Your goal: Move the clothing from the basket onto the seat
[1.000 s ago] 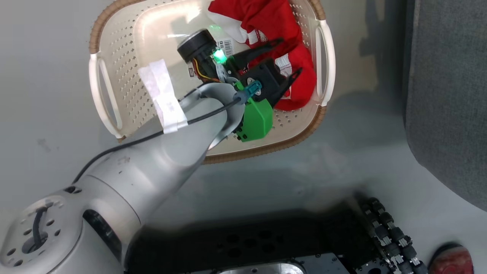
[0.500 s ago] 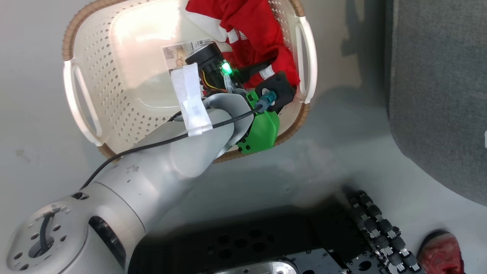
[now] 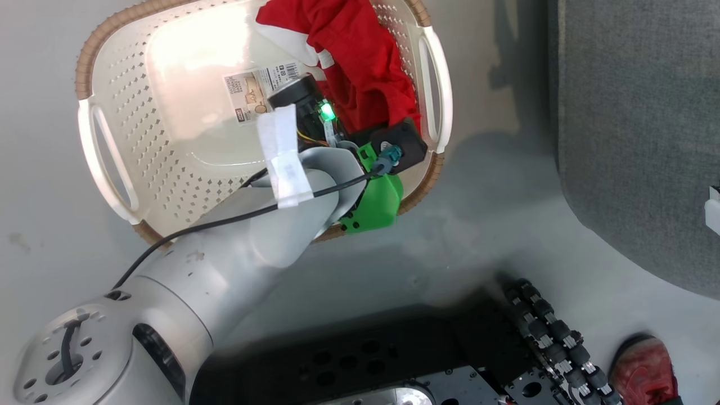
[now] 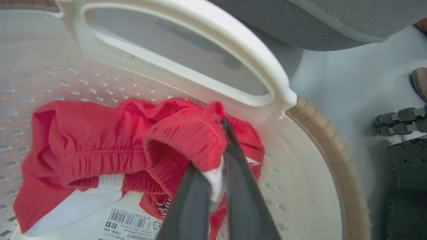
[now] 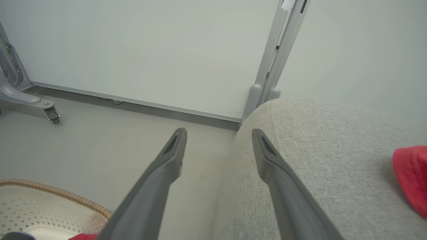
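Two long dark fingers [image 4: 240,186] of the left gripper [image 4: 213,156] are pinched nearly together on a gathered, stitched edge of the clothing [image 4: 100,140], with a fold of red fabric and a sliver of white trim caught between them. The garment lies inside the basket [image 3: 112,169], bunched against the perforated wall under the white side handle [image 4: 186,56] on the side nearest the seat [image 3: 630,140]. Most of it spreads away from the fingers across the basket floor, and its lower edge overlaps the paper label [image 4: 130,223]. It looks soft, light and limp, so it will probably sag and trail below the grip when lifted rather than hold any shape. The thick puckered hem seems the best place to hold, since it gives the jaws more bulk than a single thin layer, which could slip out. The hanging part may catch on the woven-look rim [image 4: 330,156] or the handle unless it is raised well clear. The right gripper [image 5: 218,136] has its jaws spread wide with nothing in them, poised over the floor just beside the rounded edge of the seat. A separate red piece [image 5: 410,176] lies on that cushion, well apart from the basket.
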